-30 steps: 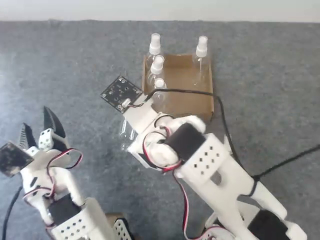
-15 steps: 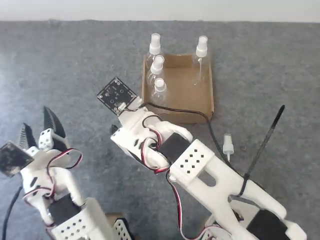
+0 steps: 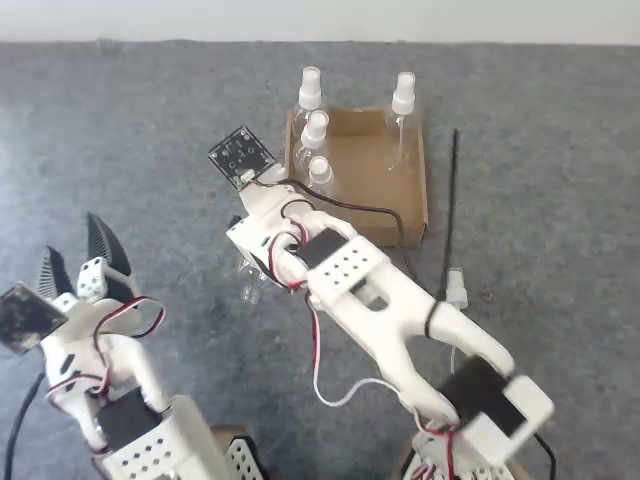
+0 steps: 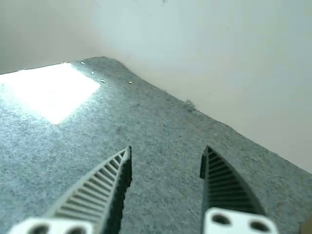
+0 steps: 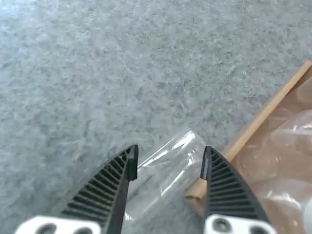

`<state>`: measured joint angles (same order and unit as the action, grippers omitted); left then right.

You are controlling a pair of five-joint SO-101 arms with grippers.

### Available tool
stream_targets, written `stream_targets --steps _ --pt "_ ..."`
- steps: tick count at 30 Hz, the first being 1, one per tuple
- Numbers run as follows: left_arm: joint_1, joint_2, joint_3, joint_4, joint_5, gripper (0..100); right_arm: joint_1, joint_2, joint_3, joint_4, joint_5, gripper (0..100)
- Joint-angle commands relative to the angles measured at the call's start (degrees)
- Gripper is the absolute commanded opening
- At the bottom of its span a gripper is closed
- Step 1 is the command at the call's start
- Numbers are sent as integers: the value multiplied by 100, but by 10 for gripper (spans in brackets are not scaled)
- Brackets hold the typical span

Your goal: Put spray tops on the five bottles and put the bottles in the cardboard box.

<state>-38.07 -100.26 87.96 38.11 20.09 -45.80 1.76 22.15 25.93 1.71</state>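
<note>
A clear bottle (image 5: 165, 170) without a top lies on the grey carpet beside the corner of the cardboard box (image 5: 258, 121). My right gripper (image 5: 168, 157) is open, one finger on each side of the bottle's end. In the high view the bottle (image 3: 249, 286) pokes out from under the right arm (image 3: 345, 270). The box (image 3: 412, 205) holds several upright bottles with white spray tops, such as one (image 3: 403, 94) at its back. A loose spray top (image 3: 456, 289) lies right of the arm. My left gripper (image 3: 78, 258) is open over bare carpet at the front left, and nothing sits between its tips (image 4: 165, 158).
A thin black cable (image 3: 450, 200) runs along the box's right side. The carpet ends at a pale wall (image 3: 320, 18) behind the box. Open carpet stretches left of the box and between the two arms.
The right arm has swung left, off the box front, to the bottle on the carpet. This uncovered the loose spray top. The cable shifted. The left arm stayed still.
</note>
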Motion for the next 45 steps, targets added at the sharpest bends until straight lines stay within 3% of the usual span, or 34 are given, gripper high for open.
stream_targets --steps 1,18,28,45 --pt "-18 -70 -57 -185 62 214 189 171 -642 -409 -9 166" --pt "0 -70 -57 -185 62 214 637 1736 -1081 -1824 -44 166" --pt "9 -70 -48 -185 62 214 602 1842 -1037 -1754 -18 166" --pt "9 -70 -48 -185 62 214 321 1824 -1081 -453 0 166"
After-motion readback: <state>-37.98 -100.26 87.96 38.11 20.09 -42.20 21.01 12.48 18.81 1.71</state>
